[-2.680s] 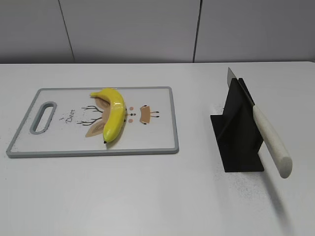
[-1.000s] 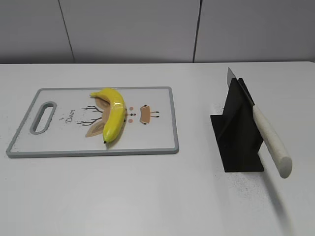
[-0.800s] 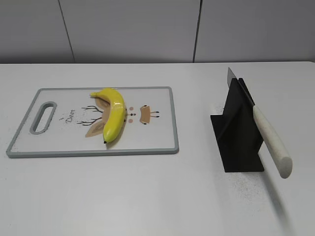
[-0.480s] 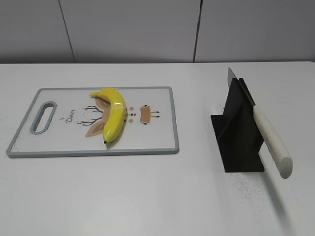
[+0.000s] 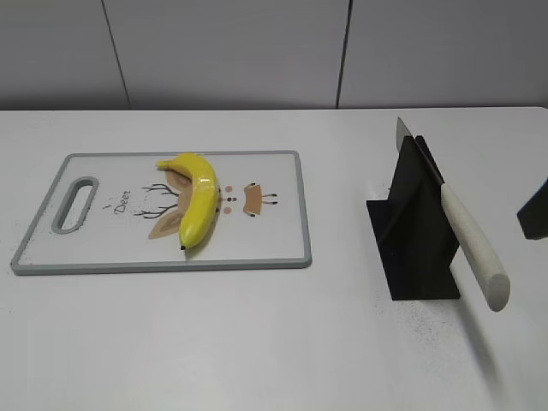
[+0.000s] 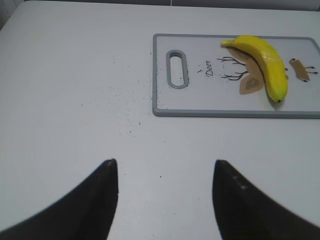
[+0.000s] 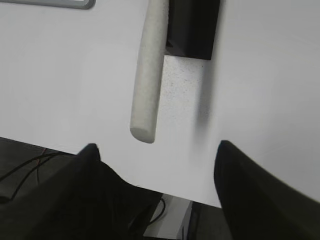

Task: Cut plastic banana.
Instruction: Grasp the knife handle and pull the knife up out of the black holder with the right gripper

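The plastic banana point(image 5: 199, 198) lies whole and uncut on the grey-rimmed cutting board point(image 5: 282, 248), curving across the printed deer drawing near the board's middle, its stem end toward the far edge and its dark tip pointing toward the near edge. The board sits on the left part of the white table point(image 5: 257, 342). Well apart from it to the right stands a black knife stand point(image 5: 411, 231) with a knife point(image 5: 458, 227) slotted through it at a slant, blade tip up and back, pale handle point(image 7: 148, 70) sticking out low toward the front. The right gripper point(image 7: 155, 195) hangs just beyond the butt of that handle in its wrist view, jaws spread wide and empty, and a dark piece of that arm shows at the right edge of the exterior view. The left gripper point(image 6: 165, 200) hovers over bare table near the board's handle slot, likewise wide open and holding nothing. The task looks to be at its very start: fetching the knife. The next move calls for the right gripper to line its jaws across the handle, close around it, and draw the knife out along the slot's slant so the stand does not tip, while the left gripper likely needs to steady the banana.
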You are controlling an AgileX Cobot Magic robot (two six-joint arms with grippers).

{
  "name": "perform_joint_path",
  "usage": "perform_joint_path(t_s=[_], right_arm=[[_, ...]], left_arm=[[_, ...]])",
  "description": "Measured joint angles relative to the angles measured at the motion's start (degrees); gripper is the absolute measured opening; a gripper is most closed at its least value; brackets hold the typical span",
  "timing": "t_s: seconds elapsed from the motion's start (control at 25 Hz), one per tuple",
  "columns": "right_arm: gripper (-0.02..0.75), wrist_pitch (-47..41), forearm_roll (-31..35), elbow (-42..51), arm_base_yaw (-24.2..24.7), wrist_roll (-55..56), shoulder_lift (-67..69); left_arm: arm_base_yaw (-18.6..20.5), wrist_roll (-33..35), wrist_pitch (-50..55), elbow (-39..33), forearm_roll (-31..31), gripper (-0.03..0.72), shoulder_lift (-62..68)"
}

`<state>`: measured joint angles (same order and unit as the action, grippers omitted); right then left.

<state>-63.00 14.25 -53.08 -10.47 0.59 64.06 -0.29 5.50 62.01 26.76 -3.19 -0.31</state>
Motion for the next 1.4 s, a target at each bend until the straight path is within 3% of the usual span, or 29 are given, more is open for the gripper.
perform_joint_path(t_s=[0.36, 0.64, 0.92, 1.2, 1.36, 1.4], right_arm=[[0.497, -1.6, 0.8, -3.8, -1.9, -0.1, 10.6], [0.497, 2.0, -6.4, -4.1, -11.2, 8.2, 16.1], [0.484, 3.5, -11.7, -4.1, -12.4, 13.7, 23.1], [0.367, 4.7, -10.0, -4.1, -12.4, 14.1, 26.9], [0.164, 4.7, -9.2, -4.1, -12.4, 14.7, 27.2], [0.165, 4.6, -9.1, -4.1, -12.3, 15.1, 27.2]], left_arm=[[0.0, 0.0, 0.0, 0.0, 0.0, 0.589, 0.0], [0.0, 0.1, 0.0, 0.0, 0.0, 0.589, 0.0], [0.0, 0.1, 0.0, 0.0, 0.0, 0.589, 0.0], [0.0, 0.0, 0.0, 0.0, 0.0, 0.589, 0.0], [0.0, 0.1, 0.0, 0.0, 0.0, 0.589, 0.0], [0.0, 0.0, 0.0, 0.0, 0.0, 0.589, 0.0]])
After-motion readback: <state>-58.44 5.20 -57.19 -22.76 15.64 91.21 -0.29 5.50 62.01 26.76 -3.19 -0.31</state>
